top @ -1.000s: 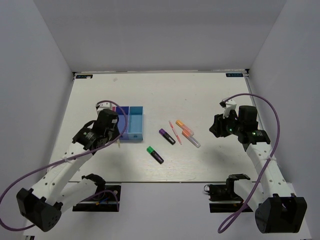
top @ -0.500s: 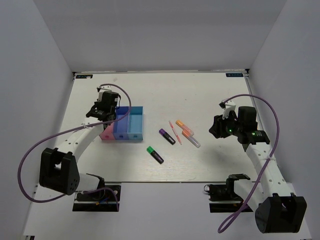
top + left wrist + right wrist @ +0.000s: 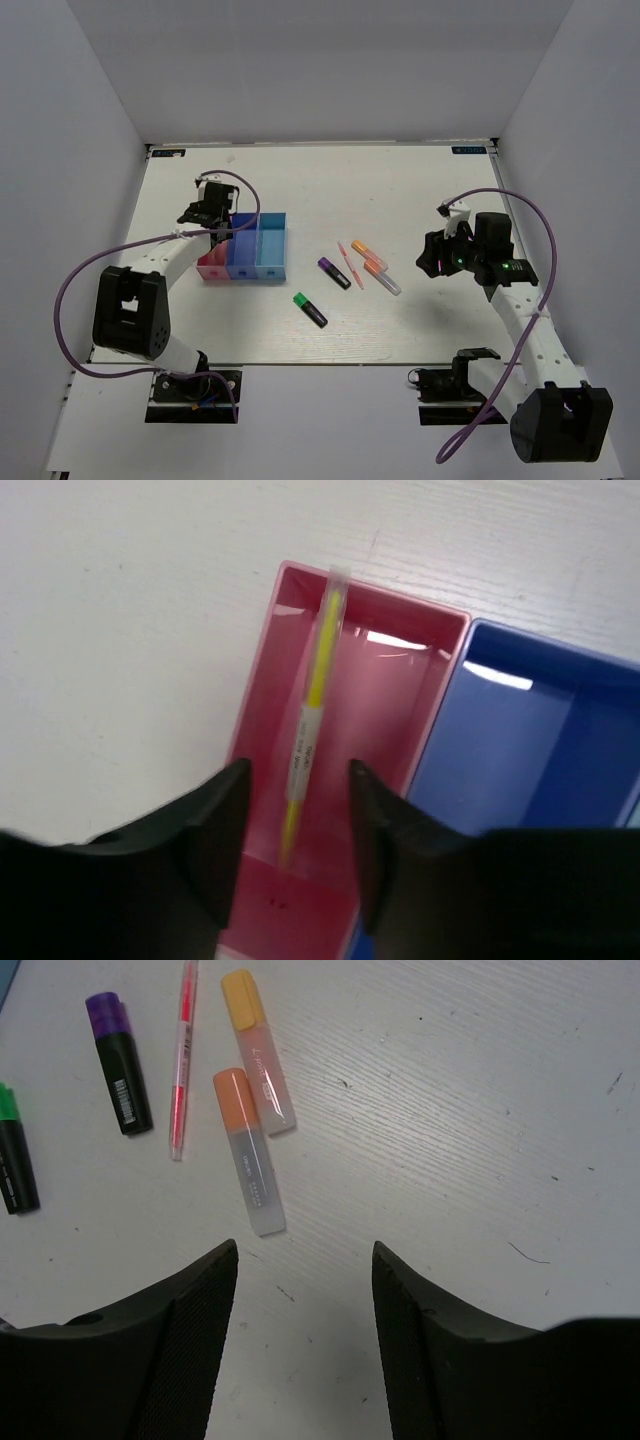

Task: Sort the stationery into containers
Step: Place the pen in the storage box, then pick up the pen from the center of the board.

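Nearest of the loose pieces, the green highlighter (image 3: 310,310) lies on the table (image 3: 400,190), right of the bins (image 3: 244,277) and nearer than their front edge. Well to the right of the bins, the right end effector (image 3: 304,1255) hangs above bare table with its fingers spread apart and nothing between them.

Between it and the bins lies a small cluster. The purple highlighter (image 3: 334,273) is closest to the bins, just off the light blue bin (image 3: 270,268). The thin pink pen (image 3: 350,264) lies just beyond it on the side away from the bins. The near orange highlighter (image 3: 382,277) and the far orange highlighter (image 3: 368,248) lie farther right again, side by side and close together. I can't tell whether the two touch.

The bins form one joined row: the pink bin (image 3: 262,690) at the left end, the dark blue bin (image 3: 520,740) in the middle and the light blue one at the right. The yellow pen (image 3: 312,720) is inside the pink bin, running along its length. It is blurred, so I can't say whether it lies flat or leans.

The left end effector (image 3: 298,780) hovers over the pink bin with its fingers apart, one on each side of the pen and touching neither end of it.
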Controlling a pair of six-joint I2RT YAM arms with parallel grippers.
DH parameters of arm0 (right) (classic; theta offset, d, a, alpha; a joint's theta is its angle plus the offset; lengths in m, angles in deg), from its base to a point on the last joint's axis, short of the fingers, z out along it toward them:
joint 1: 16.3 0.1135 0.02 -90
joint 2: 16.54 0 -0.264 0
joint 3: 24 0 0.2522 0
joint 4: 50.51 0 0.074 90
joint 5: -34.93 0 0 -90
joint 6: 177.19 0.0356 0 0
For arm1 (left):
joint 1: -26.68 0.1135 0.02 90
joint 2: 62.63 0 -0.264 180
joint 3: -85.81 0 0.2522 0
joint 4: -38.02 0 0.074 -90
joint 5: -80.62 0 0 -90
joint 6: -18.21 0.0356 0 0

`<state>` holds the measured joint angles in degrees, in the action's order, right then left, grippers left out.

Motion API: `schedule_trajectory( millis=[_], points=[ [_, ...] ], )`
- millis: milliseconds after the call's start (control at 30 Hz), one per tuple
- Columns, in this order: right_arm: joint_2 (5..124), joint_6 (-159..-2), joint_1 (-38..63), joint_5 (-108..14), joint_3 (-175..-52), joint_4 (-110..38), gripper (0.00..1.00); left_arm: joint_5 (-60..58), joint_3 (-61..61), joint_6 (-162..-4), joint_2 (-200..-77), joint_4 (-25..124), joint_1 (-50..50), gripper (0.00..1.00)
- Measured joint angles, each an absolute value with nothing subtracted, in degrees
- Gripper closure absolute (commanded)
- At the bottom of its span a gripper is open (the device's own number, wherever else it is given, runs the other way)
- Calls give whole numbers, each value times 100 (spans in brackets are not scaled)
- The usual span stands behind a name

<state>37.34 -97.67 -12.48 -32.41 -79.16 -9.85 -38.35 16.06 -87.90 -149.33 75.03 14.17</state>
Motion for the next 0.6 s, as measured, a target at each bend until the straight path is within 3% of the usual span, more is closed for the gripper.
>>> schedule_trajectory(
  millis=[100, 167, 233, 267, 367, 433, 467, 500, 533, 567, 600],
  points=[
    [3750, -9789, -1248, -3244, -7914, -985, 39, -3726, 1606, -8823, -14920, 7470, 1378, 31],
    [3756, -9795, -1248, -3241, -7914, -985, 37, -3684, 1606, -8834, -14848, 7492, 1364, 31],
    [3761, -9808, -1248, -3241, -7914, -985, 42, -3664, 1606, -8863, -14699, 7551, 1351, 45],
    [3765, -9821, -1248, -3241, -7914, -985, 57, -3656, 1606, -8895, -14583, 7573, 1336, 72],
    [3820, -9893, -1246, -3246, -7910, -994, 100, -3667, 1622, -8863, -14100, 7610, 1100, 100],
    [3872, -9887, -1244, -3250, -7910, -989, 100, -3584, 1626, -8865, -13702, 7606, 735, 100],
    [3911, -9900, -1242, -3263, -7910, -989, 69, -3483, 1602, -8874, -13538, 7610, 495, 100],
    [3970, -9896, -1244, -3265, -7910, -987, 38, -3278, 1525, -8926, -13440, 7643, 265, 90],
    [4045, -9907, -1242, -3281, -7910, -987, 17, -3052, 1403, -8989, -13438, 7697, 40, 74],
    [4134, -9966, -1242, -3309, -7910, -981, 11, -2781, 1180, -9081, -13560, 7791, -214, 42],
    [4211, -9979, -1240, -3338, -7910, -974, 20, -2521, 948, -9182, -13753, 7864, -395, 35]
  ],
)
